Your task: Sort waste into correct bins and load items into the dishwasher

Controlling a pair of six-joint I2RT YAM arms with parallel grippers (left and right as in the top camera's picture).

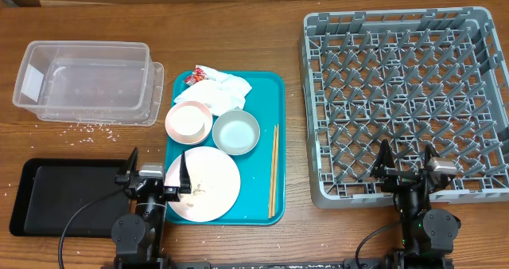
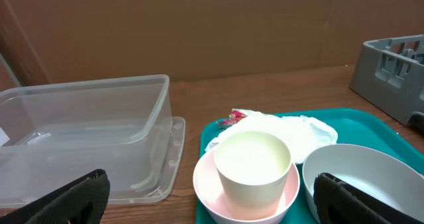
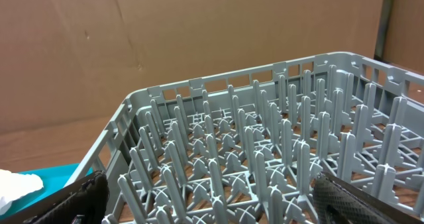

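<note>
On the teal tray (image 1: 262,94) lie crumpled napkins (image 1: 224,91) with a red wrapper (image 1: 195,76), a pink bowl (image 1: 176,127) holding a white cup (image 2: 253,168), a grey-green bowl (image 1: 236,132), a round plate (image 1: 208,188) with rice bits, and chopsticks (image 1: 274,169). Loose rice (image 1: 91,128) lies on the table by the clear tub (image 1: 83,82). The black tray (image 1: 64,197) is at front left and the grey rack (image 1: 406,102) at right. My left gripper (image 1: 157,172) is open and empty, one finger over the plate's left edge. My right gripper (image 1: 407,161) is open and empty over the rack's front edge.
The left wrist view shows the tub (image 2: 86,131) at left, the pink bowl (image 2: 291,187), the grey-green bowl (image 2: 358,164) and the napkins (image 2: 298,131) ahead of my left gripper (image 2: 211,184). The right wrist view shows rack pegs (image 3: 265,138) between my right gripper's (image 3: 209,184) fingers.
</note>
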